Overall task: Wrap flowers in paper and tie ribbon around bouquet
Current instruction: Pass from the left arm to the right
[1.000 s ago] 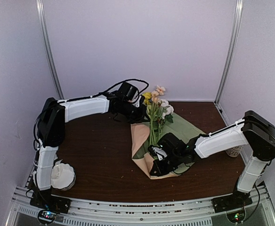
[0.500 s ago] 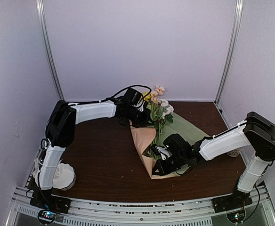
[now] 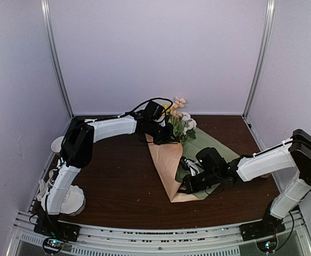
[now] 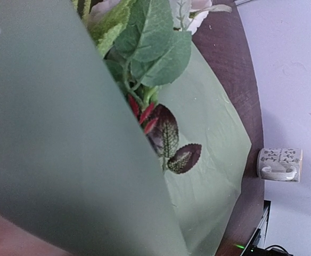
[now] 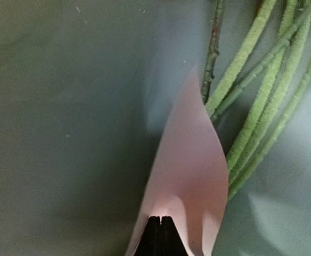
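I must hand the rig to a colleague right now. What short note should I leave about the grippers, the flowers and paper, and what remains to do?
Left gripper: shut, gripping the paper at its far edge, beside the flowers.
Right gripper: shut on a peach flap at the paper's near end.
The flowers lie on the green sheet, blossoms at the far end; the paper's left side is folded over the stems.
Done: one side partly folded over. Left: close the wrap into a cone, then tie the ribbon, which I cannot see here.
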`<state>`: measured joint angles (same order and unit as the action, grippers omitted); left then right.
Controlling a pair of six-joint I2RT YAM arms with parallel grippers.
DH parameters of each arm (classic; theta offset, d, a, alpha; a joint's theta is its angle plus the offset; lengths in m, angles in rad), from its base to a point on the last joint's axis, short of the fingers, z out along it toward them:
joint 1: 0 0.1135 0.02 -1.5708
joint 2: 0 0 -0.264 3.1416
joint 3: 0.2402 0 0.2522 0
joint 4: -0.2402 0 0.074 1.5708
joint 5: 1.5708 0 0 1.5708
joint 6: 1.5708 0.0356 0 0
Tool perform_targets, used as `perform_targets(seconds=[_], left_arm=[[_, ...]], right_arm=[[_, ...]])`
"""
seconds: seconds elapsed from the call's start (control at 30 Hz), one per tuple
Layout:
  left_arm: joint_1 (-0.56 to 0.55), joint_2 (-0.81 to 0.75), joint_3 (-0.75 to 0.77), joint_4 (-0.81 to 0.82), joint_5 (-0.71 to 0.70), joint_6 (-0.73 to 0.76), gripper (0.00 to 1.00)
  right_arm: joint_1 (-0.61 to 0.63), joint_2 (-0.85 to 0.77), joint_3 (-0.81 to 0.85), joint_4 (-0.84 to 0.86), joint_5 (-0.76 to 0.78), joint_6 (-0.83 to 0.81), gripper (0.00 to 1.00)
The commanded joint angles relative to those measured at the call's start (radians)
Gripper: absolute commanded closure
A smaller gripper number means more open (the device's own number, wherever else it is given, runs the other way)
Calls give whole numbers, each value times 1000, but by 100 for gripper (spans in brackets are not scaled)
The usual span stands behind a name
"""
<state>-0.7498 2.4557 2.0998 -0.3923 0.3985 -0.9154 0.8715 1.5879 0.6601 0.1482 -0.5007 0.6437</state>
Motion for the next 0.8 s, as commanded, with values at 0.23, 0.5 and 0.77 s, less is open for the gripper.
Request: perform_targets(seconds=[0.23, 0.5, 0.77], left_arm=[[-21, 24, 79, -60, -56, 34, 100], [-24, 26, 82, -63, -61, 39, 100], [-23, 28, 85, -63, -66, 36, 100]], right_arm=[[-55, -260, -48, -176, 139, 9, 87], [-159, -338, 82, -319, 190, -7, 53], [-218, -94, 342, -378, 102, -66, 38]])
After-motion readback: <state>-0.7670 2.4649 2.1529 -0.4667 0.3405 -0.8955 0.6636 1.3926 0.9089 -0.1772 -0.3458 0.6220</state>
